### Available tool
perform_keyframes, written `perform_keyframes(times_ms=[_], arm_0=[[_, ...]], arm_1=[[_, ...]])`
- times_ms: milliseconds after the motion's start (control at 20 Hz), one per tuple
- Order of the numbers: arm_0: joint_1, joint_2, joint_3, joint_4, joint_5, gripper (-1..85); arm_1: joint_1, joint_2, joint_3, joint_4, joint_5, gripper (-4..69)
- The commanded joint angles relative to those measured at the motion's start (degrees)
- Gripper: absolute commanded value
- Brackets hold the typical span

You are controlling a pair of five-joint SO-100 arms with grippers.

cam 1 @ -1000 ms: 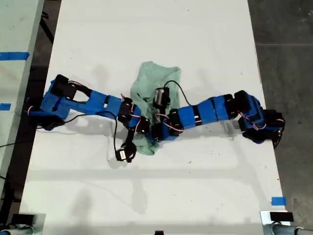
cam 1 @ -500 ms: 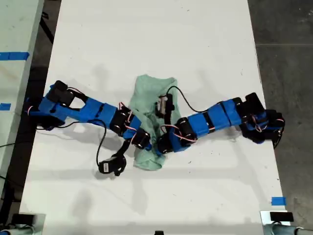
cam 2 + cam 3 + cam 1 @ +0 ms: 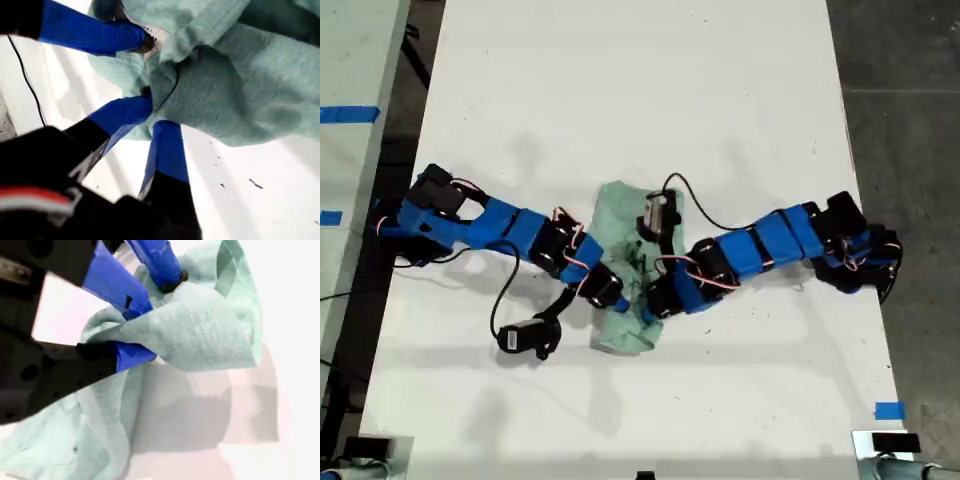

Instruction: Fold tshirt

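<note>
The pale mint-green cotton t-shirt (image 3: 620, 215) lies bunched in a crumpled heap near the middle of the long white worktop (image 3: 620, 80), with two blue arms meeting over it from the exterior view's left and right. The first end effector (image 3: 154, 111) pinches a gathered edge of the cloth between its blue-taped jaws. The second end effector (image 3: 142, 330) is clamped on a thick fold, which lifts off the surface. A small white inner label (image 3: 157, 35) peeks out beside the other arm's fingertip (the print is too blurred to read).
</note>
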Motion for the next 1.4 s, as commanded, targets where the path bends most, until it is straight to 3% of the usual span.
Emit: perform_keyframes(times_ms=[0,150,350,500,750,800,900,1050,1350], arm_0=[[-8.6,9.1,-2.5,7.0,8.3,0.1],[-19.5,12.5,-2.6,12.7,17.0,0.1],[-30.1,13.1,-1.4,14.9,25.1,0.1],[-36.0,7.8,-0.5,13.5,28.4,0.1],[-42.8,-10.7,-2.5,4.2,29.8,0.1],[-43.3,-12.4,-2.6,3.3,29.8,0.1],[-44.2,-12.7,-2.6,2.9,29.7,0.1],[-44.6,-6.9,-2.6,7.0,29.7,0.1],[-43.8,13.1,-1.2,17.1,29.6,0.1]], arm_1=[[7.3,9.6,-1.1,9.1,-6.9,-1.5],[18.2,14.7,2.3,12.9,-17.2,-1.5],[29.3,17.1,5.4,12.2,-29.1,-1.5],[34.7,17.1,14.0,4.7,-34.0,-1.5],[38.4,4.9,25.8,-14.2,-35.5,-1.1],[39.0,0.0,24.1,-15.4,-35.0,3.9],[39.5,-6.3,19.6,-13.6,-34.3,18.5],[38.9,-0.6,16.6,-6.2,-33.3,28.2],[39.6,23.0,16.0,12.3,-33.9,31.0]])
